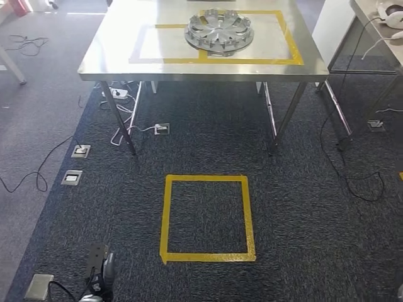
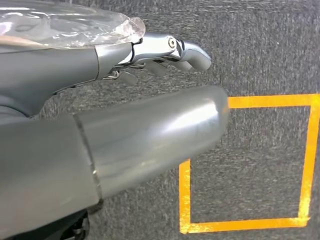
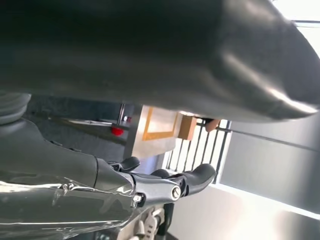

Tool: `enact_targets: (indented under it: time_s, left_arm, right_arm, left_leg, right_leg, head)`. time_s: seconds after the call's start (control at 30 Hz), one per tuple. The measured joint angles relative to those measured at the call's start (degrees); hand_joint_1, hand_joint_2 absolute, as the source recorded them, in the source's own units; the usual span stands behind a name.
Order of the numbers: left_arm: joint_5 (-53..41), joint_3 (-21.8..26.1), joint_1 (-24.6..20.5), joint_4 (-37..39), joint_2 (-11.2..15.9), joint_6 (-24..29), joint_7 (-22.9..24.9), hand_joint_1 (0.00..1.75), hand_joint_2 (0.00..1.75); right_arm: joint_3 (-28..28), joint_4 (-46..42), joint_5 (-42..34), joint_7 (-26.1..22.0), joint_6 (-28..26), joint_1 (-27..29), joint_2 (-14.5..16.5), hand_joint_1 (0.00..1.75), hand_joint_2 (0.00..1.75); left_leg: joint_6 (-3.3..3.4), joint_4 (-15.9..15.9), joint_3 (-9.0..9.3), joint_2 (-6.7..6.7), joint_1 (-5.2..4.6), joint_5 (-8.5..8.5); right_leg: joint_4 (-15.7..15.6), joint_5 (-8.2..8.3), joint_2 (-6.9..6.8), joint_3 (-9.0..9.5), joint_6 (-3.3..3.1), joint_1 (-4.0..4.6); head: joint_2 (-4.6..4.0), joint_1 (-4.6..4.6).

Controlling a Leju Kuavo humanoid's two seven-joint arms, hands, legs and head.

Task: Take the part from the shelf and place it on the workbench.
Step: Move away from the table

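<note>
Closest to you, the left hand point(image 2: 124, 100) hangs low over the dark carpet point(image 1: 295, 207). Its fingers point(image 2: 181, 50) reach out nearly straight with space between them, and it holds nothing. You can see a bit of it at the bottom of the head view too. The right hand point(image 3: 151, 185) is up by its own camera. Its fingers point(image 3: 196, 175) are stretched out and apart, with nothing in them.

On the carpet in front of you there is one square of yellow tape point(image 1: 208, 218). Its middle is bare carpet. To the left you can count three small metal floor boxes point(image 1: 71, 178) set in the floor, and a fourth floor box point(image 1: 161, 128) sits under the desk. Black and white cables point(image 1: 38, 176) trail across the floor on both sides.

Farther away stands one shiny metal desk point(image 1: 119, 60) on thin legs. On top of it yellow tape marks two boxes point(image 1: 289, 50) side by side. One part point(image 1: 219, 31), a round silver wheel cover, lies flat on the desk where the two boxes meet, mostly in the right one. At the far right you can see the corner of a second desk point(image 1: 375, 28) with something white on it.
</note>
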Motion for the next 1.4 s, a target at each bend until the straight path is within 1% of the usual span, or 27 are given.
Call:
enact_targets:
  time_s: [0.03, 0.07, 0.13, 0.17, 0.23, 0.27, 0.33, 0.4, 0.47, 0.53, 0.57, 0.6, 0.63, 0.7, 0.77, 0.83, 0.9, 0.97, 1.03, 1.07, 1.1, 1.13, 1.2, 1.27, 1.33, 1.37, 1.4]
  left_arm:
    - [0.0, 0.0, 0.1, 0.0, 0.0, 0.0, 0.1, 0.00, 0.00]
    - [0.0, 0.0, 0.1, 0.0, 0.0, 0.0, 0.1, 0.00, 0.00]
    - [0.0, 0.0, 0.0, 0.0, 0.0, 0.0, 0.3, 0.00, 0.00]
    - [0.0, 0.0, -0.1, 0.0, -0.1, 0.0, 0.4, 0.00, 0.00]
    - [-0.1, 0.0, -0.1, 0.0, -0.1, 0.0, 0.6, 0.00, 0.00]
    - [0.0, 0.0, -0.1, 0.0, -0.1, 0.0, 0.7, 0.00, 0.00]
    - [0.0, 0.0, -0.2, 0.0, -0.1, 0.1, 0.7, 0.00, 0.00]
    - [0.2, 0.0, -0.4, 0.0, -0.1, 0.1, 0.7, 0.00, 0.00]
    - [0.3, 0.0, -0.3, 0.0, 0.0, 0.3, 0.7, 0.00, 0.00]
    - [0.4, 0.0, 0.0, 0.0, 0.0, 0.5, 0.7, 0.00, 0.00]
    - [0.4, 0.0, 0.1, 0.0, 0.0, 0.5, 0.7, 0.00, 0.00]
    - [0.5, 0.0, 0.2, 0.0, 0.0, 0.5, 0.7, 0.00, 0.00]
    - [0.5, 0.0, 0.2, 0.0, 0.0, 0.6, 0.7, 0.00, 0.00]
    - [0.5, 0.0, 0.1, 0.0, 0.1, 0.6, 0.6, 0.00, 0.00]
    - [0.5, 0.0, 0.1, 0.0, 0.2, 0.6, 0.6, 0.00, 0.00]
    - [0.5, 0.0, 0.0, -0.1, 0.0, 0.6, 0.5, 0.00, 0.00]
    - [0.5, 0.0, -0.1, -0.1, -0.1, 0.6, 0.5, 0.00, 0.00]
    - [0.5, 0.0, 0.0, -0.2, -0.1, 0.6, 0.5, 0.00, 0.00]
    - [0.4, 0.0, 0.1, -0.2, -0.1, 0.6, 0.5, 0.00, 0.00]
    - [0.4, 0.0, 0.2, -0.2, -0.1, 0.6, 0.5, 0.00, 0.00]
    - [0.4, 0.0, 0.1, -0.2, -0.1, 0.6, 0.5, 0.00, 0.00]
    - [0.4, 0.0, 0.1, -0.2, -0.2, 0.6, 0.5, 0.00, 0.00]
    - [0.4, 0.0, 0.0, -0.2, -0.2, 0.6, 0.5, 0.00, 0.00]
    - [0.4, 0.0, 0.0, -0.2, -0.2, 0.6, 0.5, 0.00, 0.00]
    - [0.4, 0.0, -0.1, -0.2, -0.2, 0.6, 0.5, 0.00, 0.00]
    - [0.4, 0.0, -0.2, -0.3, -0.2, 0.6, 0.5, 0.00, 0.00]
    - [0.4, 0.0, -0.2, -0.3, -0.2, 0.6, 0.5, 0.00, 0.00]
  right_arm:
    - [0.0, 0.0, 0.0, 0.1, 0.0, 0.1, 0.0, 0.00, 0.00]
    - [0.0, 0.0, 0.0, 0.2, -0.1, 0.1, 0.0, 0.00, 0.00]
    - [0.0, -0.1, 0.0, 0.3, -0.2, 0.2, 0.0, 0.00, 0.00]
    - [0.0, -0.2, 0.0, 0.4, -0.3, 0.1, 0.0, 0.00, 0.00]
    - [0.0, -0.5, 0.0, 0.4, -0.5, 0.1, 0.0, 0.00, 0.00]
    - [0.0, -0.6, 0.0, 0.5, -0.5, 0.1, 0.0, 0.00, 0.00]
    - [0.0, -0.6, 0.0, 0.5, -0.6, 0.1, 0.0, 0.00, 0.00]
    - [0.1, -0.7, 0.0, 0.5, -0.6, 0.0, 0.0, 0.00, 0.00]
    - [0.2, -0.8, 0.0, 0.5, -0.6, -0.1, 0.0, 0.00, 0.00]
    - [0.4, -0.8, 0.0, 0.5, -0.6, -0.1, 0.1, 0.00, 0.00]
    - [0.4, -0.8, 0.0, 0.5, -0.6, -0.1, 0.1, 0.00, 0.00]
    - [0.4, -0.8, 0.0, 0.5, -0.6, -0.1, 0.1, 0.00, 0.00]
    - [0.5, -0.8, 0.0, 0.5, -0.6, -0.1, 0.1, 0.00, 0.00]
    - [0.5, -0.8, 0.0, 0.6, -0.6, -0.2, 0.1, 0.00, 0.00]
    - [0.5, -0.8, 0.0, 0.6, -0.7, -0.3, 0.1, 0.00, 0.00]
    - [0.5, -0.8, 0.0, 0.6, -0.8, -0.3, 0.1, 0.00, 0.00]
    - [0.4, -0.9, 0.0, 0.5, -0.9, -0.3, 0.1, 0.00, 0.00]
    - [0.4, -1.0, 0.0, 0.5, -1.1, -0.4, 0.1, 0.00, 0.00]
    - [0.4, -1.0, 0.0, 0.6, -1.1, -0.3, 0.1, 0.00, 0.00]
    - [0.4, -1.0, 0.0, 0.6, -1.1, -0.2, 0.1, 0.00, 0.00]
    - [0.4, -1.0, 0.0, 0.6, -1.2, -0.2, 0.1, 0.00, 0.00]
    - [0.4, -1.0, 0.0, 0.6, -1.3, -0.2, 0.1, 0.00, 0.00]
    - [0.4, -1.0, 0.0, 0.6, -1.3, -0.2, 0.1, 0.00, 0.00]
    - [0.4, -1.0, 0.0, 0.7, -1.3, -0.3, 0.1, 0.00, 0.00]
    - [0.4, -1.0, 0.0, 0.7, -1.4, -0.2, 0.1, 0.00, 0.00]
    - [0.4, -1.1, 0.0, 0.7, -1.4, -0.1, 0.1, 0.00, 0.00]
    - [0.4, -1.1, 0.0, 0.7, -1.4, -0.2, 0.1, 0.00, 0.00]
  left_leg:
    - [0.01, 0.0, -0.01, 0.70, -0.04, -0.01]
    - [0.00, 0.0, 0.00, 1.38, -0.06, -0.04]
    - [-0.15, 0.1, 0.16, 2.64, -0.07, -0.16]
    - [-0.31, 0.1, 0.28, 3.21, -0.19, -0.25]
    - [-0.79, 0.2, 0.40, 4.30, -0.44, -0.41]
    - [-1.05, 0.2, 0.43, 4.90, -0.56, -0.44]
    - [-1.67, 0.4, 0.49, 5.70, -0.53, -0.62]
    - [-2.38, 3.0, -0.49, 3.36, -0.33, -2.57]
    - [-2.86, 10.3, -3.76, 0.06, -0.09, -6.62]
    - [-2.98, 17.3, -7.18, -0.81, -0.01, -9.10]
    - [-2.93, 18.0, -7.65, -0.89, -0.01, -8.61]
    - [-2.79, 16.2, -7.00, -1.04, -0.01, -6.98]
    - [-2.56, 12.5, -5.41, -1.60, 0.00, -4.61]
    - [-2.07, 4.3, -1.95, -4.21, 0.17, -0.87]
    - [-1.81, 0.8, -0.61, -5.65, 0.17, 0.04]
    - [-1.46, 0.5, -0.47, -4.41, 0.18, 0.15]
    - [-0.86, 0.0, -0.28, -2.97, 0.43, 0.38]
    - [-0.42, -0.2, -0.19, -1.51, 0.38, 0.42]
    - [-0.28, -0.2, -0.22, -0.03, 0.25, 0.34]
    - [-0.31, -0.2, -0.22, 0.68, 0.23, 0.30]
    - [-0.37, -0.2, -0.17, 1.35, 0.23, 0.24]
    - [-0.49, -0.2, -0.05, 1.99, 0.23, 0.15]
    - [-0.91, 0.0, 0.27, 3.12, 0.03, -0.13]
    - [-1.48, 0.1, 0.44, 4.21, -0.32, -0.34]
    - [-2.06, 0.2, 0.52, 5.48, -0.46, -0.41]
    - [-2.39, 0.5, 0.50, 5.34, -0.35, -0.76]
    - [-2.71, 1.8, 0.06, 4.33, -0.21, -1.68]
  right_leg:
    - [2.1, -0.48, -0.19, -0.72, 0.12, -0.04]
    - [1.9, 0.18, -0.34, -0.35, 0.18, -0.05]
    - [-4.9, 3.84, -1.49, 3.51, 0.02, 0.00]
    - [-9.3, 5.22, -2.82, 5.85, -0.16, 0.23]
    - [-14.6, 6.32, -4.61, 8.46, -0.89, 0.70]
    - [-15.3, 6.11, -4.64, 8.63, -1.28, 0.93]
    - [-15.5, 6.48, -3.24, 8.56, -2.11, 0.82]
    - [-15.7, 7.01, -1.98, 8.50, -2.85, 0.52]
    - [-15.8, 7.35, -0.80, 8.22, -3.30, 0.37]
    - [-15.7, 7.53, 0.61, 7.92, -3.44, 0.37]
    - [-15.7, 7.59, 1.40, 7.87, -3.42, 0.37]
    - [-15.7, 7.63, 2.20, 7.88, -3.38, 0.37]
    - [-15.6, 7.65, 2.95, 7.92, -3.33, 0.36]
    - [-15.4, 7.64, 4.28, 7.71, -3.06, 0.42]
    - [-15.2, 7.73, 5.53, 7.21, -2.46, 0.34]
    - [-15.2, 7.88, 6.69, 6.79, -1.71, 0.12]
    - [-13.3, 6.57, 4.92, 5.63, -1.07, 0.25]
    - [-6.7, 2.85, 1.46, 2.57, -0.52, 0.26]
    - [1.0, -0.24, -0.01, -0.73, -0.09, -0.04]
    - [2.4, -0.31, -0.27, -1.28, 0.05, -0.18]
    - [1.3, 0.73, -0.50, -0.61, 0.12, -0.28]
    - [-2.0, 2.58, -0.97, 1.19, 0.11, -0.35]
    - [-10.6, 5.74, -3.35, 5.69, -0.17, -0.09]
    - [-14.9, 6.51, -4.85, 7.93, -0.83, 0.30]
    - [-15.1, 6.60, -3.77, 7.96, -1.59, 0.43]
    - [-15.2, 6.80, -3.09, 7.90, -1.93, 0.37]
    - [-15.3, 7.03, -2.45, 7.85, -2.31, 0.28]
  head:
    - [0.00, 0.01]
    - [0.00, 0.01]
    - [0.00, 0.02]
    - [0.00, 0.03]
    - [0.00, 0.01]
    - [0.00, -0.03]
    - [0.00, -0.12]
    - [0.00, -0.33]
    - [0.00, -0.72]
    - [0.00, -0.92]
    - [0.00, -0.96]
    - [0.00, -1.02]
    - [0.00, -1.08]
    - [0.00, -1.12]
    - [0.00, -1.08]
    - [0.00, -1.06]
    - [0.00, -0.76]
    - [0.00, -0.21]
    - [0.00, 0.08]
    - [0.00, 0.09]
    - [0.00, 0.09]
    - [0.00, 0.10]
    - [0.00, 0.16]
    - [0.00, 0.12]
    - [0.00, 0.00]
    - [0.00, -0.02]
    - [0.00, -0.07]
